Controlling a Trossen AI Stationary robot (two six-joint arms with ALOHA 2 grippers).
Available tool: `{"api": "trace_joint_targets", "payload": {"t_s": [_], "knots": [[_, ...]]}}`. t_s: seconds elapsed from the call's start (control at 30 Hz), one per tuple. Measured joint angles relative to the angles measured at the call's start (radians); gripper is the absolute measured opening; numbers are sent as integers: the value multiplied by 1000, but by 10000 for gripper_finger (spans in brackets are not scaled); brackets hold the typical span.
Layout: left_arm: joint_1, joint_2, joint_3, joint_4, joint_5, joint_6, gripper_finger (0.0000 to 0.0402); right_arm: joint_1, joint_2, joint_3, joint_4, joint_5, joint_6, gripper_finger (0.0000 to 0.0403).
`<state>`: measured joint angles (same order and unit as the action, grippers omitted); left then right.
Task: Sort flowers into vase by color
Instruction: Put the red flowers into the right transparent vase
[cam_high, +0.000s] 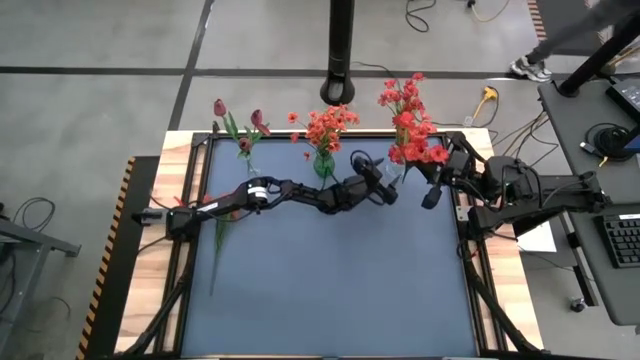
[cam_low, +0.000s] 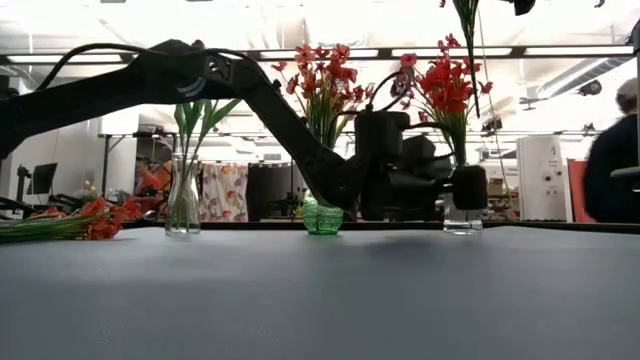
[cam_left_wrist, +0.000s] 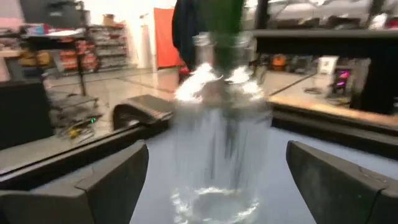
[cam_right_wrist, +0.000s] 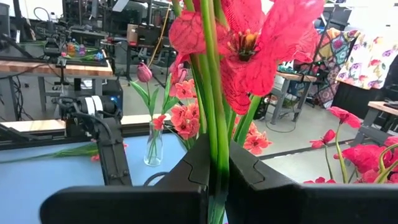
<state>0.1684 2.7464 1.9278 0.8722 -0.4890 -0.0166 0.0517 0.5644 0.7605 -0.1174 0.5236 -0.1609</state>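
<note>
A clear glass vase (cam_left_wrist: 217, 137) with green stems stands on the table's far right (cam_high: 397, 173), and red blooms (cam_high: 408, 118) rise above it. My left gripper (cam_left_wrist: 217, 186) is open and level, one finger on either side of this vase without touching it. My right gripper (cam_right_wrist: 217, 180) is raised above the vase and shut on a red flower's stem. A green vase (cam_low: 322, 215) of orange-red flowers (cam_high: 325, 128) stands at far centre. A clear vase (cam_low: 183, 205) at far left holds maroon tulip buds (cam_high: 220, 107). More flowers (cam_low: 70, 225) lie on the table's left. My right gripper pinches the green stem (cam_right_wrist: 216, 146) of a red flower between its two fingers, below the large red bloom (cam_right_wrist: 249, 46). The fingers lie level across the upright stem, pointing toward the table's left. The flower is lifted, and its lower stem (cam_low: 470, 45) hangs toward the vase's blooms.
The blue mat (cam_high: 330, 290) covers the table inside a black frame. My left arm (cam_high: 290, 192) stretches across the far half, in front of the green vase. A black post (cam_high: 340, 50) stands beyond the far edge. A person (cam_low: 612, 150) is in the room on the right.
</note>
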Motion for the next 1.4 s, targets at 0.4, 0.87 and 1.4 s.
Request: {"api": "trace_joint_targets", "payload": {"t_s": [0.4, 0.87, 1.4], "knots": [[-5, 0, 75, -115, 17, -8, 359, 0, 2, 0, -3, 2, -10, 13], [-4, 8, 233, -398, 1, -128, 359, 0, 2, 0, -6, 2, -4, 13], [0, 8, 254, -438, -9, -172, 352, 0, 2, 0, -6, 2, 11, 13]]}}
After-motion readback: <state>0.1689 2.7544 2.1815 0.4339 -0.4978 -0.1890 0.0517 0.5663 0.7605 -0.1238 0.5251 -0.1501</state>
